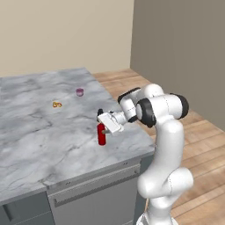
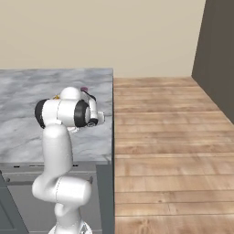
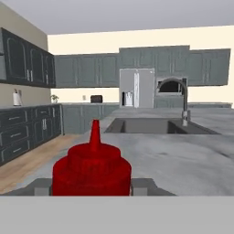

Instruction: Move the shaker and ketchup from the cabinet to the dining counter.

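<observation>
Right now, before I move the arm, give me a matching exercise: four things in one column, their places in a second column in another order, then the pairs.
Things:
1. ketchup
2. purple cup
3. faucet
4. fridge

Places:
A. against the far wall, among grey cabinets
B. upright between the fingers
C. farther out on the marble counter, apart from the arm
D. at the rim of the sink

Pairs: 1-B, 2-C, 3-D, 4-A

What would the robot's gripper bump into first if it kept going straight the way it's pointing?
The slim red ketchup bottle sits right between the gripper's fingers, so that comes first. Past it, the line runs low over the grey-veined white marble dining counter toward the inset sink, though depth is hard to judge.
</observation>
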You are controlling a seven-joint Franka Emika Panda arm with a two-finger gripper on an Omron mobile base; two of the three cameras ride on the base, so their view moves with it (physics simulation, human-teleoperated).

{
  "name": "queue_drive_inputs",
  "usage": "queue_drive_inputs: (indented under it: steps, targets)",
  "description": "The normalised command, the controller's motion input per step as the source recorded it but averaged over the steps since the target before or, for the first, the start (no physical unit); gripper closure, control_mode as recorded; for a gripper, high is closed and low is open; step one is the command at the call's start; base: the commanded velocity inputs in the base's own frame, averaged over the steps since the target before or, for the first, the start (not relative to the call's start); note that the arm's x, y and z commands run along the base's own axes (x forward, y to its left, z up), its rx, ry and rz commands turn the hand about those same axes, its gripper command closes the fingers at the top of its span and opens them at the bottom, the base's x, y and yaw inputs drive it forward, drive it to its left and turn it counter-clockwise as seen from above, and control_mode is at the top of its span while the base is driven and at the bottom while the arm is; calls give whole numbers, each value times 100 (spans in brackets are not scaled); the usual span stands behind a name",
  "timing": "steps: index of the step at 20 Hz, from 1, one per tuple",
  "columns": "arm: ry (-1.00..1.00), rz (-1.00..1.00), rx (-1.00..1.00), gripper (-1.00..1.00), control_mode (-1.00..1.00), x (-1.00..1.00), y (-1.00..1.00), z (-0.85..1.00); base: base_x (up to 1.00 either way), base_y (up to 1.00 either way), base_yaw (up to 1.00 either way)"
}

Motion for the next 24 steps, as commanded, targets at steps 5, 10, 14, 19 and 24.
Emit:
queue_drive_inputs:
  steps: [5, 10, 14, 19, 24]
  targets:
    - [-5, 3, 0, -100, -100, 19, 22, -35, 0, 0, 0]
    - [-8, 0, 0, -100, -100, -1, 4, -7, 0, 0, 0]
    - [-14, 0, 0, -100, -100, -30, 0, 0, 0, 0, 0]
    - [-15, 0, 0, -100, -100, -50, -2, 0, 0, 0, 0]
    - [-15, 0, 0, -100, -100, -24, -3, 4, 0, 0, 0]
